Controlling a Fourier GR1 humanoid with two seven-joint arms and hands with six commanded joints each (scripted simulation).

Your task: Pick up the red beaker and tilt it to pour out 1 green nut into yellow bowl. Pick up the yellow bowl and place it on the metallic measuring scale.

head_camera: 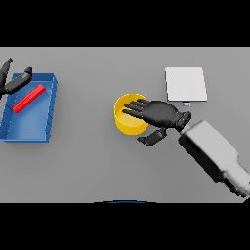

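On the grey table (78, 166), the right hand (158, 113) spreads straight fingers over the yellow bowl (128, 122), beside the metallic scale (185, 84). The left hand (14, 82), fingers relaxed, hovers over the blue tray (49, 105) holding the red beaker (29, 98).

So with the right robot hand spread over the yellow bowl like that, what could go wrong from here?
1. The right robot hand lies over the yellow bowl with straight fingers and its thumb outside the rim; a shallow grip might tip or slide the bowl.
2. The scale sits close behind the wrist, so the forearm could nudge it while lifting.
3. The left robot hand is over the blue tray, beside the red beaker.
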